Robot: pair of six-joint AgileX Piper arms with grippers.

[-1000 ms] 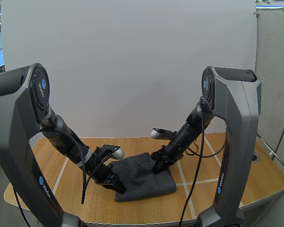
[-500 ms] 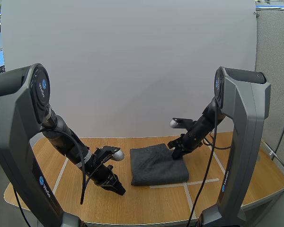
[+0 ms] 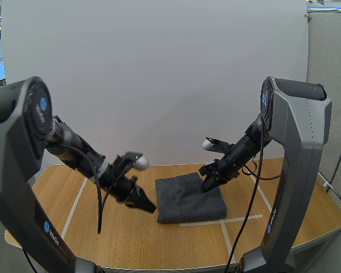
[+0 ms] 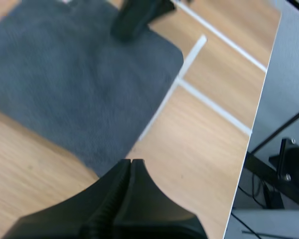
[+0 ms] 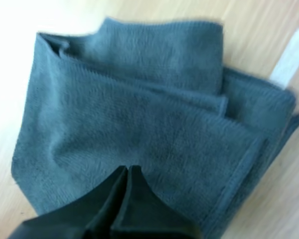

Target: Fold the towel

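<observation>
A dark grey towel (image 3: 189, 198) lies folded into a thick square on the wooden table (image 3: 119, 239), with its layered edges showing in the right wrist view (image 5: 139, 119). My right gripper (image 3: 207, 186) is shut on nothing and hovers just over the towel's far right part (image 5: 127, 172). My left gripper (image 3: 149, 207) is shut on nothing too, raised off the table just left of the towel's near left edge (image 4: 131, 163). In the left wrist view the towel (image 4: 74, 84) lies beyond my fingertips, with the right gripper (image 4: 127, 25) at its far edge.
White tape lines (image 3: 238, 219) cross the table under and beside the towel. The table's near edge drops off close past the towel.
The right gripper dragged the towel rightward, then let it lie and lifted slightly. The left gripper rose off the table and moved up toward the towel's left edge.
</observation>
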